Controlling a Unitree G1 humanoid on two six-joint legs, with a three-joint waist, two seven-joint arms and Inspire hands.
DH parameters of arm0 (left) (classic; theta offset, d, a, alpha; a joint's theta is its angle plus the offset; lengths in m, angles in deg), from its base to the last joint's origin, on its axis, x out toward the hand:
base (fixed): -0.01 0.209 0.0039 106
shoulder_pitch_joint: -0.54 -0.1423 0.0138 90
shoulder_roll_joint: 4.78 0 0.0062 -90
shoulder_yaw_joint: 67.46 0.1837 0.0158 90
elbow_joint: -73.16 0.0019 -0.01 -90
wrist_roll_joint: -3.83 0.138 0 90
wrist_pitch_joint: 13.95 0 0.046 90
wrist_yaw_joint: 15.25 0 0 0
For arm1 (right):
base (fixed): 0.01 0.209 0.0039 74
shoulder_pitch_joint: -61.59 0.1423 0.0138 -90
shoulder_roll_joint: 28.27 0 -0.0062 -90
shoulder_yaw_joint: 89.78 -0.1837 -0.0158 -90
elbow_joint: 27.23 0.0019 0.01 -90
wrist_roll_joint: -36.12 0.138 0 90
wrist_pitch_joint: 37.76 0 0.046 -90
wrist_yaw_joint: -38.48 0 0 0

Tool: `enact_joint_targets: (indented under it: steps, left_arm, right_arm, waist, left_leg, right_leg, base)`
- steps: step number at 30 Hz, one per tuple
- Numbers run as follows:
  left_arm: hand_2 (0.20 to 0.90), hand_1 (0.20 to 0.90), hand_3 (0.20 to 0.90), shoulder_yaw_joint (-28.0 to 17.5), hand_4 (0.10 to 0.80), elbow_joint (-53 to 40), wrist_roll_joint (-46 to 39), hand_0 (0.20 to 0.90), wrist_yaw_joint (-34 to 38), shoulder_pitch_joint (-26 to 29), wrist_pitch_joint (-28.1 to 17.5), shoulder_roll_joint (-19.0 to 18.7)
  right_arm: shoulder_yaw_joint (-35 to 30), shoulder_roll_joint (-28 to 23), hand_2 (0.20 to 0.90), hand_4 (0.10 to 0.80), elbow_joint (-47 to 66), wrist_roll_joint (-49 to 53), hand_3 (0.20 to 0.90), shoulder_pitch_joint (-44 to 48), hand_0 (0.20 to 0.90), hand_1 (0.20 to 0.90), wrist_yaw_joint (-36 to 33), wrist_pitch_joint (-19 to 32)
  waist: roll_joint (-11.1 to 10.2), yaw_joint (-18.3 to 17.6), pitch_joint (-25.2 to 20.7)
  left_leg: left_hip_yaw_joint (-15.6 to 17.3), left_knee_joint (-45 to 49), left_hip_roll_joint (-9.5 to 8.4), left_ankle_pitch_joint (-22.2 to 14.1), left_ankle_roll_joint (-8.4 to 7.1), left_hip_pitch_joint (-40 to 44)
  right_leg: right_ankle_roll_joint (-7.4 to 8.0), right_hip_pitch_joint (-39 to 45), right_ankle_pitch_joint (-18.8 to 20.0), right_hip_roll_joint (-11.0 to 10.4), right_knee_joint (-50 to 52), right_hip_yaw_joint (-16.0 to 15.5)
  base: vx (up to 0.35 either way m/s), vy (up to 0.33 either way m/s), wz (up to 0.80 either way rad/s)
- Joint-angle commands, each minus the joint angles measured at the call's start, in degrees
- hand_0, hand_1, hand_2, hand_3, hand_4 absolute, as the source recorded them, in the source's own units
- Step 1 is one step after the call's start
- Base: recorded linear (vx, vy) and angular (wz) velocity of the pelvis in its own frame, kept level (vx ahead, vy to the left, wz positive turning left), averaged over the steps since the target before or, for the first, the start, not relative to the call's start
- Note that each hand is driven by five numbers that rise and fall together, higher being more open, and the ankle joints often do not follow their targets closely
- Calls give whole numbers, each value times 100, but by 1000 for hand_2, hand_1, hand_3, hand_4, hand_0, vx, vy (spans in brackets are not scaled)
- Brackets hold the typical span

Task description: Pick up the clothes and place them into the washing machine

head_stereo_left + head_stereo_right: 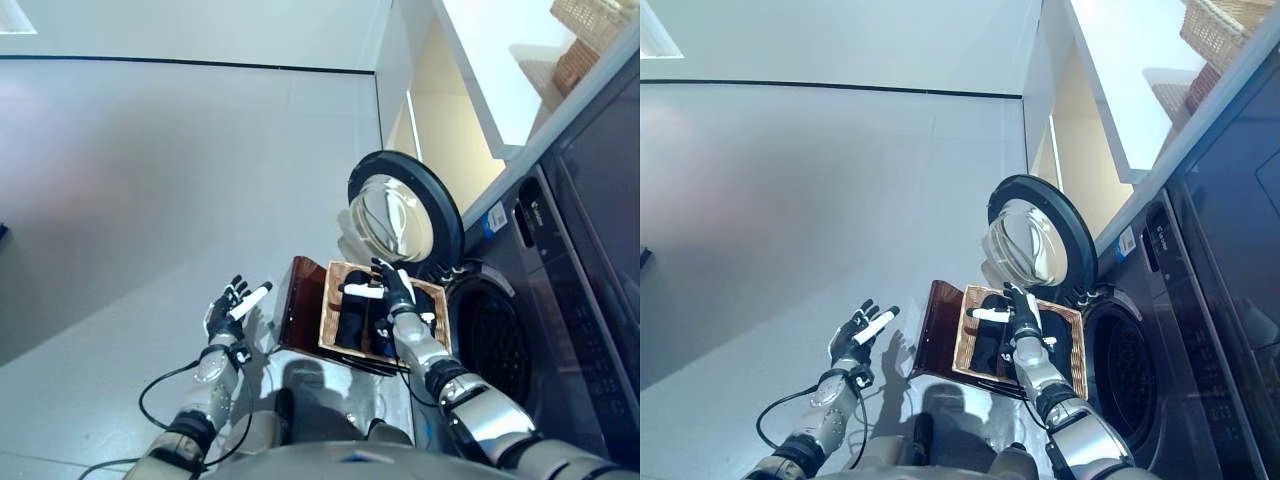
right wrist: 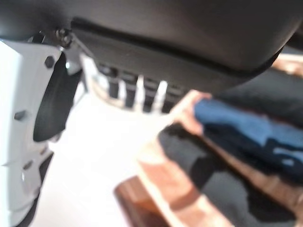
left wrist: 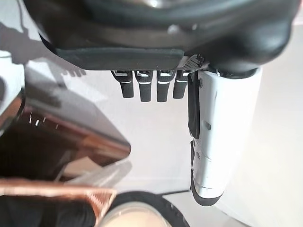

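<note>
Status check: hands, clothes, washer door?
Right hand open over basket. Left hand open, idle. Clothes in basket. Washer door open.

Dark clothes [image 1: 352,322] in wicker basket [image 1: 330,318]

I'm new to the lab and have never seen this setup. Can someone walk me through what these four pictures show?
The two wide pictures come from a stereo camera on a humanoid robot's head, looking down. The two close ones come from cameras on its wrists, so each hand's dark bulk fills the top.

On the floor stands a wicker basket of dark clothes, resting on a brown stand. Beside it is a washing machine with its round door swung open.

The right hand hovers over the clothes with fingers spread, holding nothing. The left hand is open too, idle above the bare floor beside the stand. Nothing has been picked up yet.
</note>
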Motion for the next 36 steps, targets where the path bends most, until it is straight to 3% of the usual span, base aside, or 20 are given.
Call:
enact_joint_targets:
  steps: [1, 2, 3, 6, 10, 13, 15, 18, 20, 23, 27, 36]
  left_arm:
    - [900, 900, 900, -29, 800, -320, -88, 900, -84, 587, -464, 37]
    - [900, 900, 900, -30, 800, -319, -87, 900, -84, 589, -463, 37]
    - [900, 900, 900, -21, 800, -353, -57, 900, -68, 588, -484, 26]
    - [900, 900, 900, -32, 800, -337, -19, 900, -44, 551, -459, 87]
    - [900, 900, 900, -72, 800, -322, -35, 900, -7, 535, -483, 165]
    - [900, 900, 900, -73, 800, -422, -52, 900, -49, 411, -494, 214]
    - [900, 900, 900, -40, 800, -517, -63, 900, -92, 382, -498, 238]
    - [900, 900, 900, 62, 800, -509, -78, 900, -53, 398, -512, 312]
    - [900, 900, 900, 120, 800, -595, -71, 900, -71, 382, -490, 311]
    - [900, 900, 900, 182, 800, -696, -5, 900, -67, 419, -525, 273]
    - [900, 900, 900, 118, 800, -975, 150, 900, 47, 496, -636, 151]
    - [900, 900, 900, -34, 800, -1362, 181, 900, 127, 354, -716, 69]
  right_arm:
    - [-135, -212, 900, 800, 94, 65, 900, 833, 900, 900, -123, 275]
    - [-135, -212, 900, 800, 96, 64, 900, 833, 900, 900, -124, 273]
    - [-164, -206, 900, 800, 166, 94, 900, 796, 900, 900, -152, 288]
    - [-158, -214, 900, 800, 245, 59, 900, 681, 900, 900, -195, 295]
    - [-160, -265, 900, 800, 382, 80, 900, 564, 900, 900, -208, 358]
    - [-214, -314, 900, 800, 466, 77, 900, 394, 900, 900, -242, 405]
    - [-213, -383, 900, 800, 449, 67, 900, 359, 900, 900, -285, 440]
    - [-223, -513, 900, 800, 383, -12, 900, 404, 900, 900, -453, 458]
    - [-343, -564, 900, 800, 441, 14, 900, 348, 900, 900, -496, 467]
    - [-405, -652, 900, 800, 481, -140, 900, 516, 900, 900, -688, 453]
    - [-599, -799, 900, 800, 534, -408, 900, 728, 900, 900, -1117, 458]
    - [-859, -1160, 900, 800, 719, -863, 900, 864, 900, 900, -1519, 368]
  waist:
    - [-71, -173, 407]
    - [-66, -173, 413]
    - [-141, -261, 510]
    - [-248, -226, 527]
    - [-184, -249, 572]
    - [-120, -276, 593]
    - [-75, -203, 731]
    - [64, -183, 713]
    - [146, -322, 692]
    - [276, -364, 724]
    - [299, -322, 869]
    - [241, -359, 1053]
  left_leg:
    - [-346, 595, 243, -402, -693, -5]
    - [-348, 607, 249, -411, -694, -3]
    - [-423, 684, 294, -485, -754, 30]
    - [-437, 800, 324, -504, -812, -59]
    - [-608, 1005, 514, -462, -968, -323]
    - [-716, 1327, 705, -184, -1163, -478]
    - [-921, 1886, 711, 169, -1281, -770]
    - [-1109, 582, 990, 534, -1382, -996]
    - [-831, 419, 1100, 543, -1382, -977]
    - [-606, 275, 1002, 487, -1316, -969]
    - [-338, 507, 899, 343, -1290, -1242]
    - [-229, 805, 902, 158, -1222, -1534]
  right_leg:
    - [405, 211, 1347, -153, -1245, 122]
    - [404, 220, 1346, -148, -1247, 120]
    - [472, 79, 1461, -121, -1294, 312]
    - [455, 187, 1353, -76, -1356, 141]
    - [305, 123, 1034, 130, -1336, 105]
    - [153, 147, 841, 286, -1275, 58]
    - [77, 242, 847, 317, -1273, 9]
    - [228, 318, 790, 312, -1500, 11]
    - [271, 257, 808, 221, -1522, -23]
    - [343, 43, 989, 72, -1619, 108]
    - [399, -272, 1220, -76, -1722, 195]
    - [435, -577, 1249, -143, -1568, 234]
  base:
    - [123, -131, -16]
    - [145, -168, 8]
    - [96, -135, 36]
    - [50, -149, 46]
    - [-27, -172, 5]
    - [24, -157, 1]
    - [-22, -96, 16]
    - [20, 84, 19]
    - [18, 115, 9]
    - [-28, 149, -14]
    - [-71, 102, -19]
    - [-22, 18, -12]
